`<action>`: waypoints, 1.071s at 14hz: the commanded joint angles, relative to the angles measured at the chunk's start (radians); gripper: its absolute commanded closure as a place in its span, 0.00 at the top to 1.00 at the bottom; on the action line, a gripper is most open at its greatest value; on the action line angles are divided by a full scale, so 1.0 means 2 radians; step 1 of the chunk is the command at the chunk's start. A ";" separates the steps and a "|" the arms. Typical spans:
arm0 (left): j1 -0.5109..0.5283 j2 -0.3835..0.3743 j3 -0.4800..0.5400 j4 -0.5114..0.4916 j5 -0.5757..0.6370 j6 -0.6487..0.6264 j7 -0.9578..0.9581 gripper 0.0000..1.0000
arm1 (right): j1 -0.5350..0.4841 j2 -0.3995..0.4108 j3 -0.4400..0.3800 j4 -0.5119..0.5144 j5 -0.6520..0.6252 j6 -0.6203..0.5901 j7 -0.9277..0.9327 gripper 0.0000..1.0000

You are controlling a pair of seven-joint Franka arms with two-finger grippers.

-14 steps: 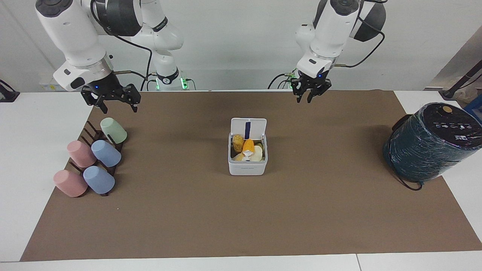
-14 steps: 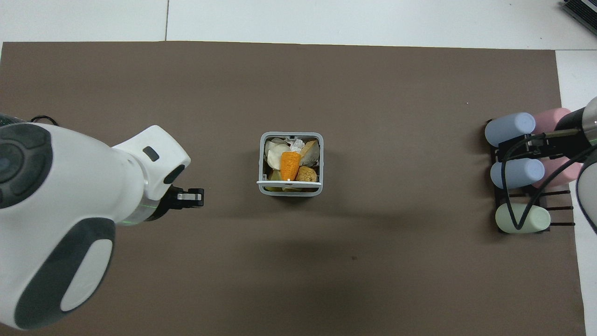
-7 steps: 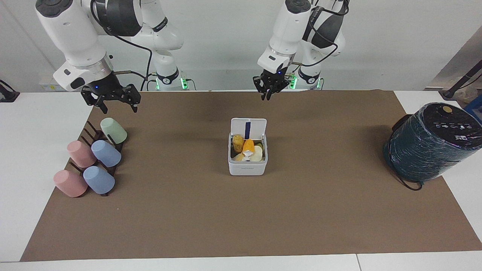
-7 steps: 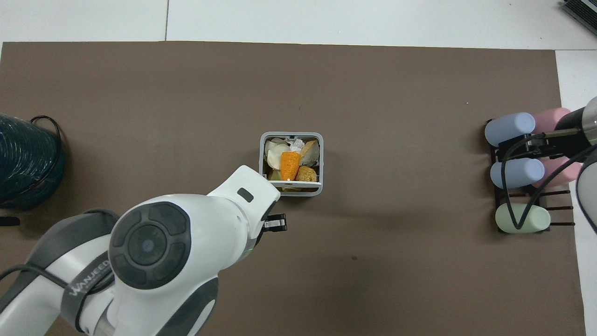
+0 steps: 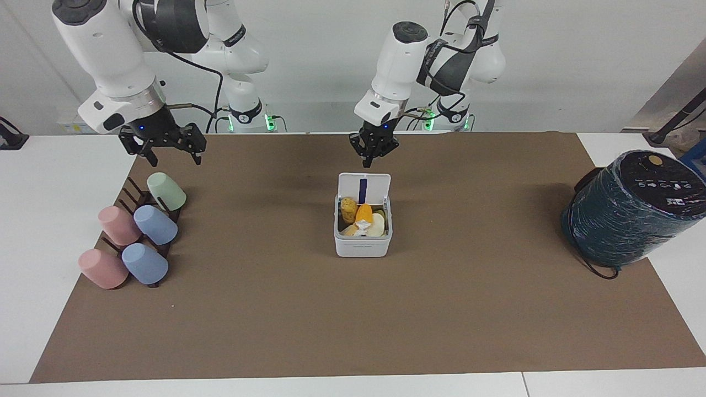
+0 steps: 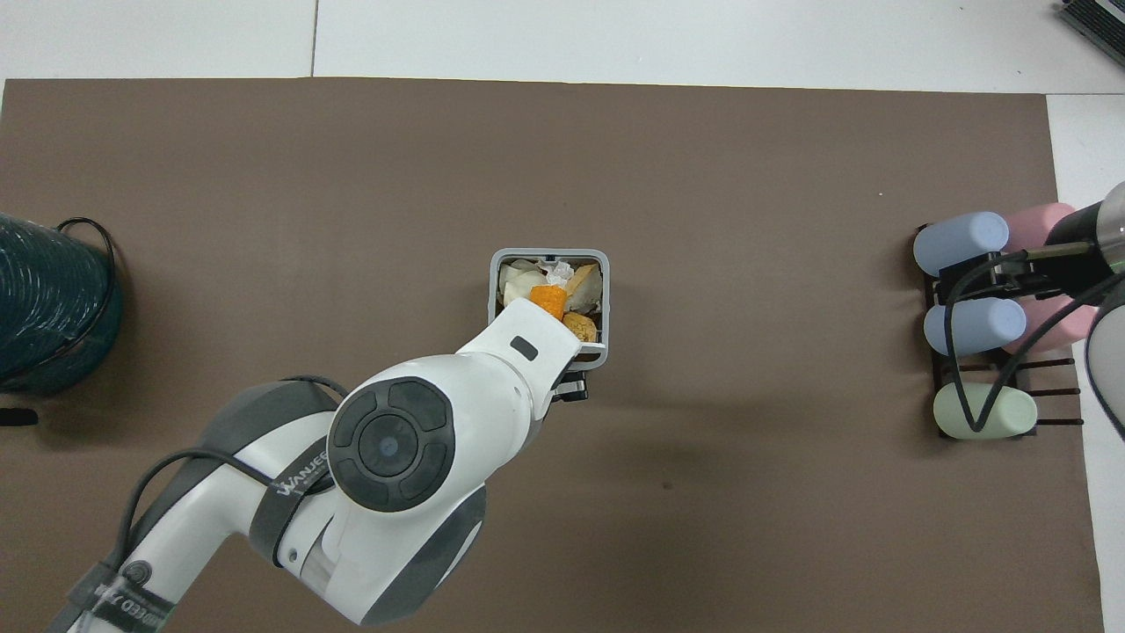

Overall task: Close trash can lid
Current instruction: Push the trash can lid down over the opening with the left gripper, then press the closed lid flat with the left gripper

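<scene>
The small white trash can stands in the middle of the brown mat, full of food scraps. Its rim also shows in the overhead view. Its white lid stands upright on the edge nearer to the robots, with the dark blue strip on its underside facing away from them. My left gripper hangs just above the lid's top edge, fingers together and holding nothing; I see no contact. In the overhead view the left arm covers most of the lid. My right gripper is open and waits above the cup rack.
A large dark green wrapped cylinder stands at the left arm's end of the table. A dark rack with several pastel cups lies at the right arm's end, under the right gripper. The brown mat covers most of the table.
The left arm has swung from its own end of the table toward the middle, and its gripper has come down over the upright lid. The right arm, trash can and lid have not moved.
</scene>
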 commanded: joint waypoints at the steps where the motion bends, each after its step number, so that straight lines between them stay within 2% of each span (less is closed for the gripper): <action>1: 0.002 0.012 0.008 0.003 -0.008 0.047 -0.001 0.03 | -0.002 -0.007 0.001 -0.006 0.001 -0.004 -0.008 1.00; 4: 0.019 0.045 0.008 0.020 -0.027 0.100 0.002 0.03 | -0.002 -0.007 0.001 -0.006 0.001 -0.004 -0.008 1.00; 10: 0.031 0.085 0.008 0.041 -0.037 0.136 0.003 0.00 | -0.002 -0.007 0.001 -0.006 0.001 -0.004 -0.008 1.00; 13: 0.031 0.130 0.008 0.070 -0.038 0.148 0.002 0.00 | -0.002 -0.007 0.001 -0.006 0.001 -0.004 -0.008 1.00; 15: 0.032 0.146 0.008 0.076 -0.037 0.157 0.003 0.00 | -0.002 -0.007 0.001 -0.006 0.001 -0.004 -0.008 1.00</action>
